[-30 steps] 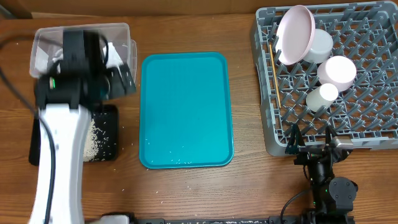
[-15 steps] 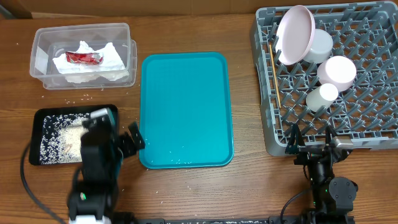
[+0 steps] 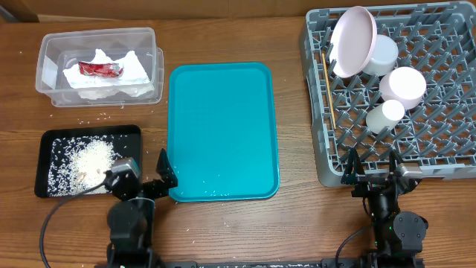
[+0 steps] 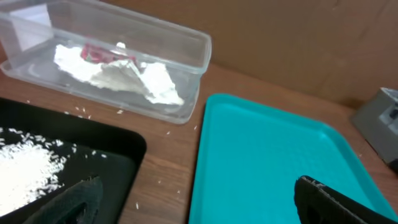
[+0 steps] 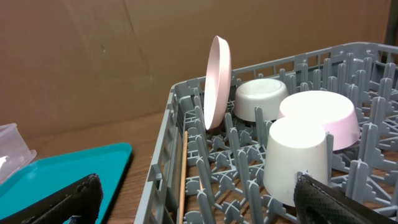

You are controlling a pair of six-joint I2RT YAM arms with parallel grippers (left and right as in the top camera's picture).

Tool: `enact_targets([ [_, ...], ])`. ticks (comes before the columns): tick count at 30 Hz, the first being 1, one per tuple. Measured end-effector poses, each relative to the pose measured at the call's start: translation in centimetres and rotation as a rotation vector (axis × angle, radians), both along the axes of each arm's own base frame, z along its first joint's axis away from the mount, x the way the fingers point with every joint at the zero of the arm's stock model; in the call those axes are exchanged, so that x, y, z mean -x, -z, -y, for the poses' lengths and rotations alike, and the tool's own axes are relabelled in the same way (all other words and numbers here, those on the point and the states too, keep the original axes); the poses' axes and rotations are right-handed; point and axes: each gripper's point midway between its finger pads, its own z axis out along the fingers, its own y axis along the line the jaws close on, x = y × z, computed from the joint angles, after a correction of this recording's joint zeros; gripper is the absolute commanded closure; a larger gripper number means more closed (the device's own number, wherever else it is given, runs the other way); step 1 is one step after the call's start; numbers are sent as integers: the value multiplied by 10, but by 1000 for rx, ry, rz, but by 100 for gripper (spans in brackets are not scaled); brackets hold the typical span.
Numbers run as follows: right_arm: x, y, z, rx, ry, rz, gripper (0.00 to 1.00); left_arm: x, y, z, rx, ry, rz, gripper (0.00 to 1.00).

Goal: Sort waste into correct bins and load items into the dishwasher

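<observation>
The clear tub (image 3: 46,59) at the back left holds the crumpled napkin (image 3: 119,80) with the red wrapper (image 3: 100,68) on top. White rice (image 3: 93,158) lies in the black tray (image 3: 89,129). In the grey dish rack (image 3: 314,112) stand a pink plate (image 3: 353,41), a white bowl (image 3: 385,53), a pale pink bowl (image 3: 403,84) and a white cup (image 3: 385,115). The chopsticks (image 3: 327,82) lie along the rack's left side. My left gripper (image 3: 145,173) hangs open at the front, between the black tray and the teal tray. In front of the rack, my right gripper (image 3: 372,167) is open and empty.
The teal tray (image 3: 223,112) lies bare in the middle; its near left corner is under my left gripper (image 4: 205,202). Loose rice grains (image 3: 97,117) dot the wood between tub and black tray. From the right wrist, the cup (image 5: 295,158) stands close to my right finger.
My left arm has drawn back from over the clear tub to the table's front edge, uncovering the tub and the black tray. The right arm has not moved.
</observation>
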Motion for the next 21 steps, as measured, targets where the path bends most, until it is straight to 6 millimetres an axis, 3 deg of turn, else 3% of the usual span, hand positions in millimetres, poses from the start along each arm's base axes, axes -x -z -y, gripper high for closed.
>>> enact_targets([
  [8, 0, 0, 0, 0, 0, -1, 0, 8, 3, 5, -57, 42, 8, 0],
  [21, 0, 0, 0, 0, 0, -1, 0, 11, -19, 9, -142, 73, 99, 0],
])
